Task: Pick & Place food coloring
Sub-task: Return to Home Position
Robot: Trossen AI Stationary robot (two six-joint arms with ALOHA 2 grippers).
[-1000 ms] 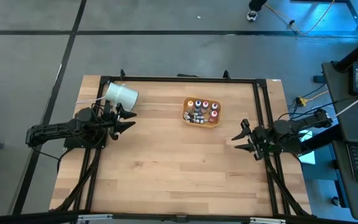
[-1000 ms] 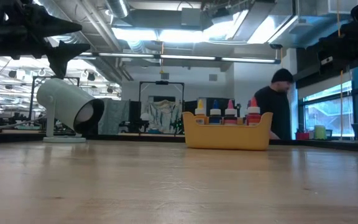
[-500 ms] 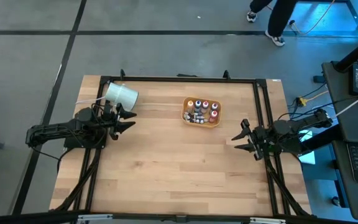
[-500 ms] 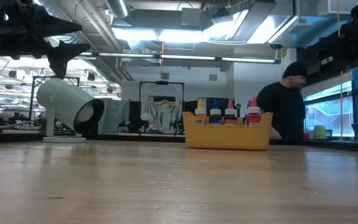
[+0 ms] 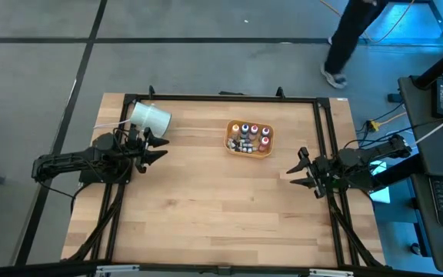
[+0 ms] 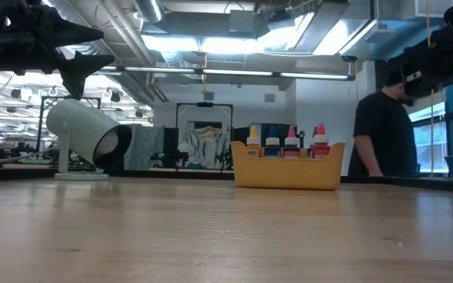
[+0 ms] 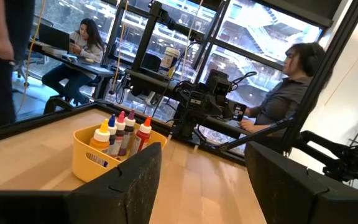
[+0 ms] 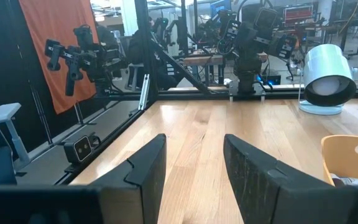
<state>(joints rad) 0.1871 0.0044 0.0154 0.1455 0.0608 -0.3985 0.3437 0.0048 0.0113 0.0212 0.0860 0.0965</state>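
The food coloring bottles (image 5: 250,131) sit in a tan-orange tray (image 5: 228,144) at the table's far middle. Several stand upright with coloured caps (image 6: 289,141), and others lie on the tray's floor. My left gripper (image 5: 160,146) hovers open at the table's left, pointing toward the tray (image 7: 86,155), well short of it. At the table's right, my right gripper (image 5: 292,175) also hovers open, with nothing between its fingers (image 8: 148,162). The tray's corner (image 8: 347,155) shows in its wrist view.
A large white cylinder on a stand (image 5: 148,117) sits at the far left corner, just beyond my left gripper. A dark frame (image 5: 325,138) runs along the table's edges. A person (image 6: 384,134) walks beyond the far edge. Bare wood (image 5: 221,208) lies between the arms.
Both arms have kept still. A person beyond the table's far edge has walked toward the right.
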